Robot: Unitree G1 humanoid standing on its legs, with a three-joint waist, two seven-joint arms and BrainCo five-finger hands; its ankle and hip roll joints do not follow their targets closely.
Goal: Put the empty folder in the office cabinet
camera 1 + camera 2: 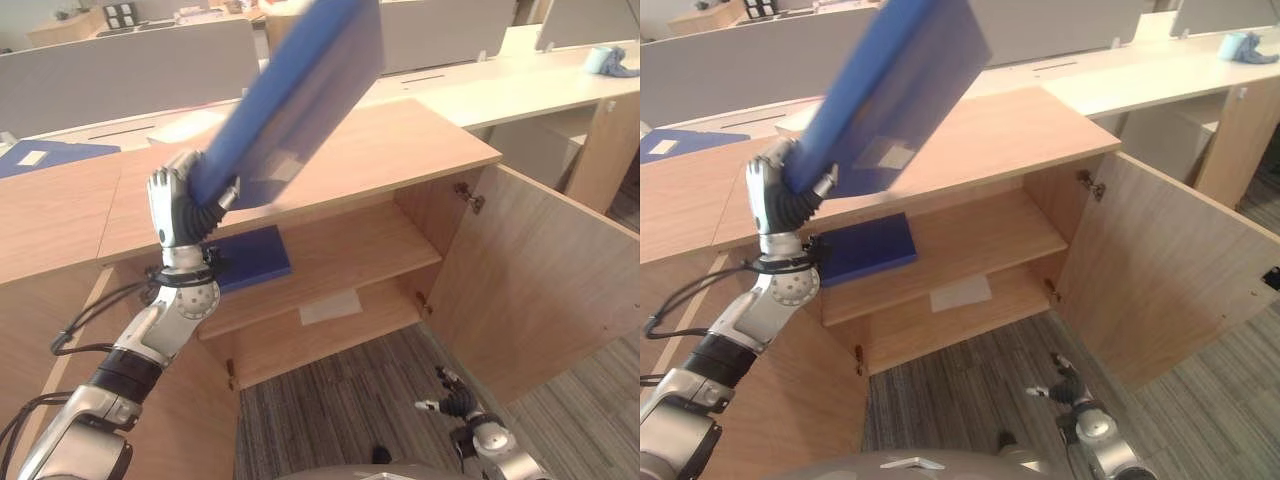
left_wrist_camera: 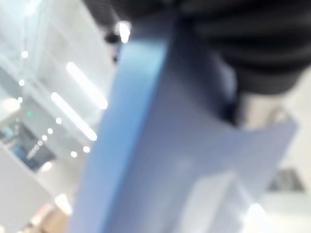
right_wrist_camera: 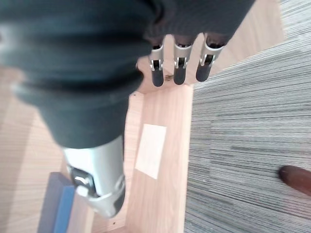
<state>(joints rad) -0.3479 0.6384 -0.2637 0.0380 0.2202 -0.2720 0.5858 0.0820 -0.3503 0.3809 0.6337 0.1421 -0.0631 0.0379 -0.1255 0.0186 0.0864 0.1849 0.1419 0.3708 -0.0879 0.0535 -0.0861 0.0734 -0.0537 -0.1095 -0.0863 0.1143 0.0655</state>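
Blue, the folder (image 1: pixel 295 85) is raised in the air above the top of the office cabinet (image 1: pixel 400 140), tilted so its far end points up and away over the cabinet's back edge. Its lower end is clamped in the left hand (image 1: pixel 175 205), whose fingers curl round it just in front of the cabinet's top front edge. In the left wrist view the folder (image 2: pixel 160 145) runs close along the hand's dark cover. Below, a 2nd blue folder (image 1: pixel 250 260) lies flat at the left end of the cabinet's upper shelf. A pale sheet (image 1: pixel 330 305) rests on the lower shelf, toward its back. The cabinet's right door (image 1: pixel 540 270) stands swung open. The right hand (image 3: pixel 180 68) hangs low over the grey carpet (image 1: pixel 340 400) in front of the cabinet, fingers straight and apart, holding nothing.
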